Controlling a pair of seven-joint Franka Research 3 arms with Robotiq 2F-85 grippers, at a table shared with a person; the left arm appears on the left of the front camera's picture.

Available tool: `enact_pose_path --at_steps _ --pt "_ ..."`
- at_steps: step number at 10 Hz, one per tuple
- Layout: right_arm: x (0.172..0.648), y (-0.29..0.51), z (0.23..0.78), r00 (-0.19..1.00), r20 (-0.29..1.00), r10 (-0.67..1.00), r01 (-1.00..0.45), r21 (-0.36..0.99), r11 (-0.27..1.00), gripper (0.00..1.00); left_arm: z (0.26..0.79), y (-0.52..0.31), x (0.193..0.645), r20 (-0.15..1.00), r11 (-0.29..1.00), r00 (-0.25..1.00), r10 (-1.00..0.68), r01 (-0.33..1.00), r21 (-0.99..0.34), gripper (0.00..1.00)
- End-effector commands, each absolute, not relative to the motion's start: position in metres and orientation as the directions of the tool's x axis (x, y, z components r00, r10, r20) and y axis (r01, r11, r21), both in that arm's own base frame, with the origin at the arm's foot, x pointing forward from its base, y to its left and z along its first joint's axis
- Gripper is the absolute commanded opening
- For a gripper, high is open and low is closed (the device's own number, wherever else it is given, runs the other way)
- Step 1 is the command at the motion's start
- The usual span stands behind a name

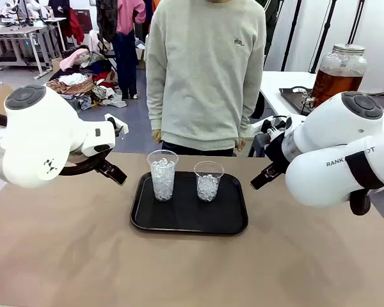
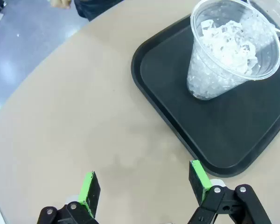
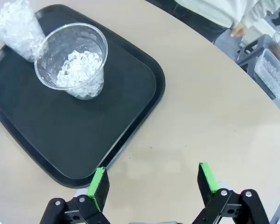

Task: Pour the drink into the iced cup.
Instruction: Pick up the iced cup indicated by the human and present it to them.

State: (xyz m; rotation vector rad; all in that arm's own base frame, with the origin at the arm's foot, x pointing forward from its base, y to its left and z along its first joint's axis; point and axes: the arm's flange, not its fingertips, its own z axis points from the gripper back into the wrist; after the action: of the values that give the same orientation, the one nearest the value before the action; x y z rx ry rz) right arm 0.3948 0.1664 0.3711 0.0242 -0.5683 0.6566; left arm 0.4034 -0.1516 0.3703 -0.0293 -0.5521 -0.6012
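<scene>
The drink (image 1: 336,86), a translucent amber-brown liquid, is kept in a big round glass jar dispenser (image 1: 341,59) with a metal lid. The jar is set on a white side table (image 1: 273,84) at the far right, well apart from the cups, presumably so that it can be drawn off at the tap.

Two cups are stood upright, side by side, on a black rectangular tray (image 1: 189,229), probably so that spills are caught. A tall clear plastic cup (image 1: 162,176) is packed with ice, and a shorter clear plastic cup (image 1: 208,181) is partly filled. Neither has been given any drink, and which one is meant cannot be told.

The left gripper (image 2: 143,182) is held with its fingers spread and empty over the beige tabletop (image 2: 84,116), just beside the tray's edge. The right gripper (image 3: 152,179) is likewise spread and empty at the opposite edge.

A person in a pale grey sweatshirt (image 1: 205,70) is stood at the far side.

On the right arm's casing, "RANK" and "OT" can be read. The sweatshirt's chest mark is too small to read.
</scene>
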Motion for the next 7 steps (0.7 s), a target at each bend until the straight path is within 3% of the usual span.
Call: enact_pose_path --at_steps 1,7 --pt "0.3948 0.1665 0.3711 0.646 0.507 0.571 -0.584 -0.154 0.797 1.0 0.3704 -0.1516 0.4033 0.501 0.829 0.685 -0.529 0.544 0.131 1.0" --pt "0.3948 0.1665 0.3711 0.646 0.507 0.571 -0.584 -0.154 0.797 1.0 0.3704 -0.1516 0.4033 0.501 0.829 0.685 -0.529 0.544 0.131 1.0"
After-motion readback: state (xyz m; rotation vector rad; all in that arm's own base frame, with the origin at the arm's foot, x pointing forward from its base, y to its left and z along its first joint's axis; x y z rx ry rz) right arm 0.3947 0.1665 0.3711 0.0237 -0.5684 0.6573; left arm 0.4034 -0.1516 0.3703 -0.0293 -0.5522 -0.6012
